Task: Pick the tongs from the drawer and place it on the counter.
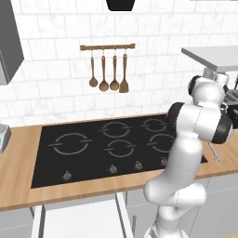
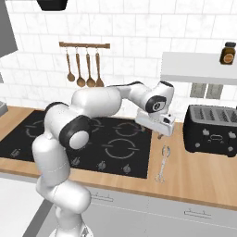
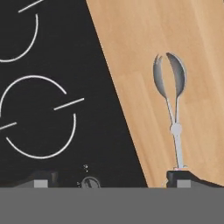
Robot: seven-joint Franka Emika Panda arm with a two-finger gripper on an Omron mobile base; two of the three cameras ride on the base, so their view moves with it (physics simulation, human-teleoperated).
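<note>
Tongs (image 2: pixel 162 164), a single silver pair, lie flat on the wooden surface (image 2: pixel 199 180) at centre-right of the right base view, between the black cooktop (image 2: pixel 115 139) and the one dark toaster (image 2: pixel 210 129), touching neither. Four brown utensils (image 1: pixel 108 74) hang from one rail at upper centre of the left base view, and one white drawer (image 1: pixel 79 221) stands open at its bottom edge. Bent forward from lower left in the right base view, the arm holds its pincer (image 2: pixel 159 134) above the tongs, jaws spread wide and gripping nothing.
</note>
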